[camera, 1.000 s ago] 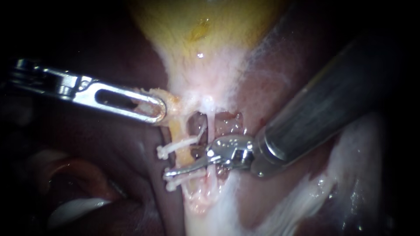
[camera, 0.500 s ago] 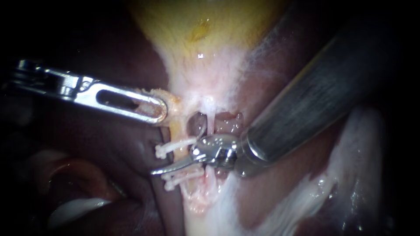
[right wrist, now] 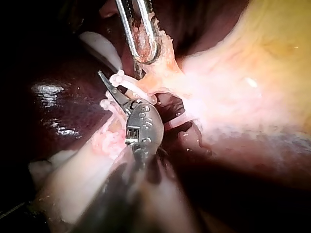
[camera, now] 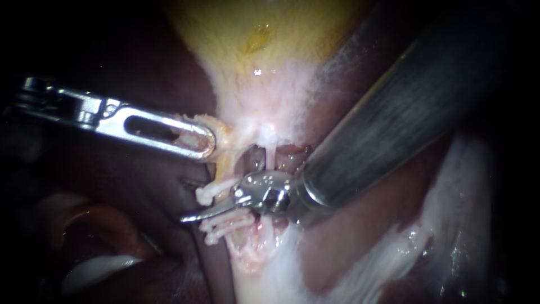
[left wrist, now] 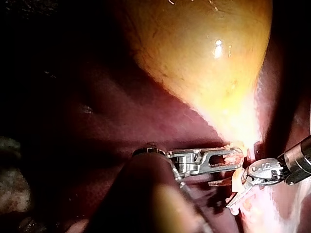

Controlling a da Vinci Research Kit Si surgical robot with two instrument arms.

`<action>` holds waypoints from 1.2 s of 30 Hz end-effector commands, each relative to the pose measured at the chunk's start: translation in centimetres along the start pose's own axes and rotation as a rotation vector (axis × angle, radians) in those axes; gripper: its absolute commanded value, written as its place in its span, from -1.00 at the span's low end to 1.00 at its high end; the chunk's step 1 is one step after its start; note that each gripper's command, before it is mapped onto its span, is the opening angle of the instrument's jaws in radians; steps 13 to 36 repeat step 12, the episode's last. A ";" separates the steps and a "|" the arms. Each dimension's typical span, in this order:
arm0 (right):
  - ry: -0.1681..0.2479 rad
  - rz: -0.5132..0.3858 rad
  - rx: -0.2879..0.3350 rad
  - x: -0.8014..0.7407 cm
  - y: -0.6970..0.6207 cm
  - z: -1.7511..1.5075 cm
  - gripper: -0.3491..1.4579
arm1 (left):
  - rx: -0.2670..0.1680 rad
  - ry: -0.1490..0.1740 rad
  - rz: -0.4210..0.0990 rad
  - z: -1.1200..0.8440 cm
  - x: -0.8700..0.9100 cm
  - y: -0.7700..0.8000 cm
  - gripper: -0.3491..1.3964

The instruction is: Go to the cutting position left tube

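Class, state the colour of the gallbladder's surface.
Yellow, fading to pale whitish pink toward its narrow end; the gallbladder shows best in the left wrist view.

Endoscope close in, facing the gallbladder, wrist cameras near, looking in from opposite sides, all sharing the left tube

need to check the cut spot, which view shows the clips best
The endoscope view: the white clips show for most of their length, with the tip of the right instrument between them. The right wrist view shows the upper one whole, the lower one partly hidden by that instrument. In the left wrist view they are too small to tell.
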 end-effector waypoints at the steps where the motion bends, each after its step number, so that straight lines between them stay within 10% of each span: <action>1: -0.001 0.000 -0.002 0.00 0.00 -0.01 0.95 | 0.000 0.000 0.000 0.00 0.00 0.00 -1.00; 36: 0.003 -0.001 -0.004 -0.01 -0.02 -0.05 0.95 | 0.001 0.001 0.001 0.00 0.00 0.01 -1.00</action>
